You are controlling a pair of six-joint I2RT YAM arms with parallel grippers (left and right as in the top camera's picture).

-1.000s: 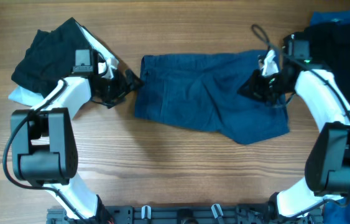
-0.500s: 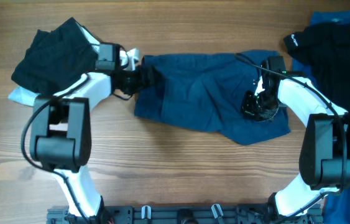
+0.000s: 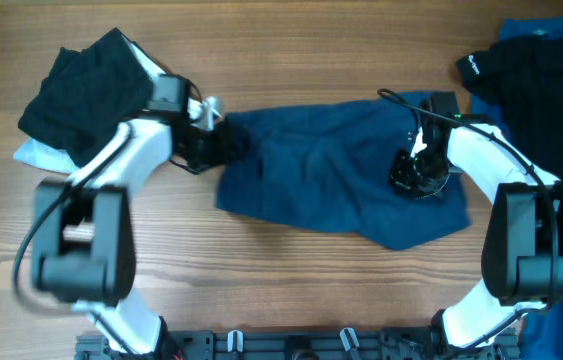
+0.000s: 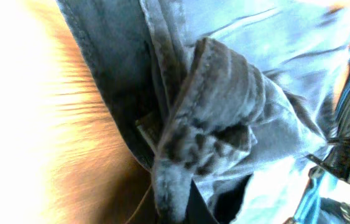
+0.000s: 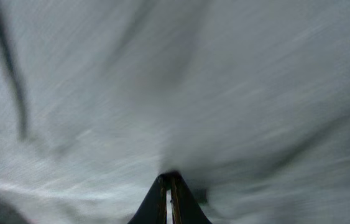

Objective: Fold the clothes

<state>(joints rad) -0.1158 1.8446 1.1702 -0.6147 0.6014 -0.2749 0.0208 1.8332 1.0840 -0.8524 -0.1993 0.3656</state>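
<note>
Both ends of the shorts (image 3: 331, 170) are pinned as they lie spread across the bench (image 3: 291, 290), long axis running left to right. We see the left gripper (image 3: 223, 142) closed on a bunched fold at the left end, the right gripper (image 3: 413, 172) pinched shut on cloth near the right end. Folding, we judge, means carrying one end along that axis toward the other. Beyond sit a black bundle (image 3: 76, 90) and black top (image 3: 546, 80).
</note>
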